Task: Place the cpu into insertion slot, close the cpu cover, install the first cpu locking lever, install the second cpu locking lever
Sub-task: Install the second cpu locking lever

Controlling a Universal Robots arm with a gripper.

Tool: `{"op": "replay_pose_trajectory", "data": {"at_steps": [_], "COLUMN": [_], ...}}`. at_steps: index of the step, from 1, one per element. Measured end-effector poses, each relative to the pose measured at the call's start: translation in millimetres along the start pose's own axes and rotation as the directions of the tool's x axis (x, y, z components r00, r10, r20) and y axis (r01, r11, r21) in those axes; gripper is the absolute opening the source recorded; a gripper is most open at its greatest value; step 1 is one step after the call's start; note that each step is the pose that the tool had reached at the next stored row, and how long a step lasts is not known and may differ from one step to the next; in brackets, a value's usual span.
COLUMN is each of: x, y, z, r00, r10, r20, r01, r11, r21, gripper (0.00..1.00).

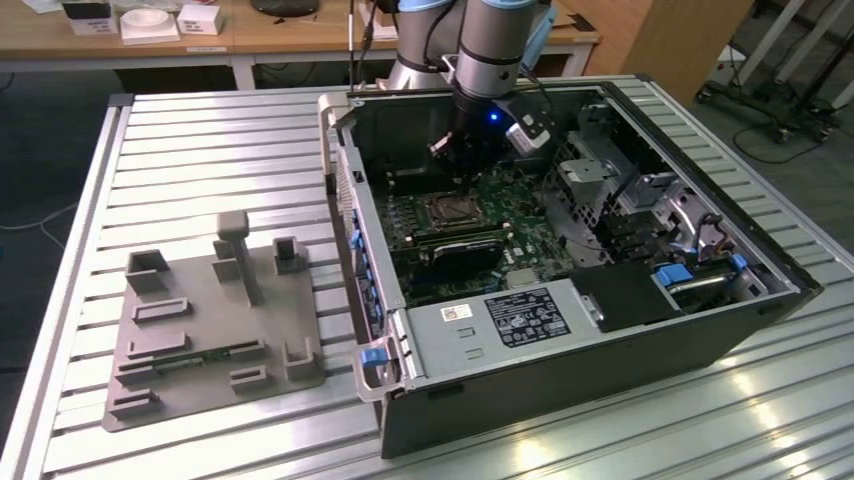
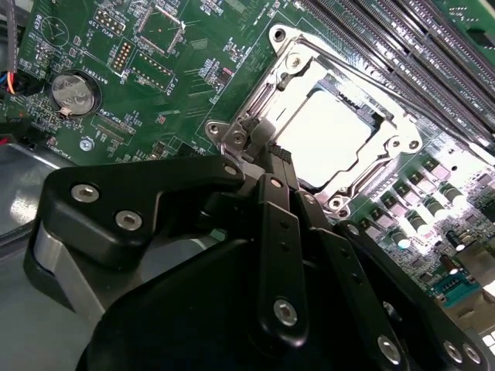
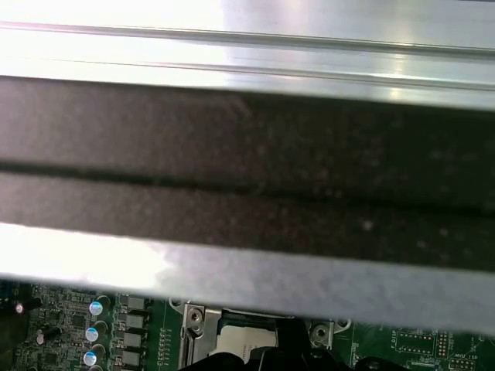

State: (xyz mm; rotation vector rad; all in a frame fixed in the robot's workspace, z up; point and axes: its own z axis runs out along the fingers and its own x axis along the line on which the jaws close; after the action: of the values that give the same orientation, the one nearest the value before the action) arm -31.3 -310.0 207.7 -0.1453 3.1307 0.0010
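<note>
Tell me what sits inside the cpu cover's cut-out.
In the second wrist view, the cpu shows its silvery top through the cpu cover, which lies flat around it. The insertion slot's pin field beneath is hidden. The gripper blocks the cover's near edge.

In the second wrist view the gripper (image 2: pixel 272 166) hides the cpu cover (image 2: pixel 334 127) from 6 to 8 o'clock; its jaws are shut; in the first wrist view a blurred bar (image 3: pixel 247 185) covers most of the insertion slot (image 3: pixel 247 332).

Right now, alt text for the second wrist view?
The robot's black hand sits close over a green circuit board, its tip at the edge of the silvery cpu cover, which lies closed around the bright cpu. A coin battery sits to one side.
</note>
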Motion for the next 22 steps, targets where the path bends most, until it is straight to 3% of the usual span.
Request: {"op": "replay_pose_trajectory", "data": {"at_steps": [8, 17, 22], "x": [0.1, 1.1, -5.3], "y": [-1.0, -13.7, -14.8], "z": [0.0, 0.0, -0.2], "r00": [1.0000, 1.0000, 1.0000], "r10": [0.000, 0.000, 0.000], "r20": [-0.0001, -0.0005, -0.0026], "r01": [0.000, 0.000, 0.000], "r11": [1.0000, 1.0000, 1.0000], "r21": [0.0003, 0.0046, 0.0071], "gripper": [0.10, 0.10, 0.10]}}
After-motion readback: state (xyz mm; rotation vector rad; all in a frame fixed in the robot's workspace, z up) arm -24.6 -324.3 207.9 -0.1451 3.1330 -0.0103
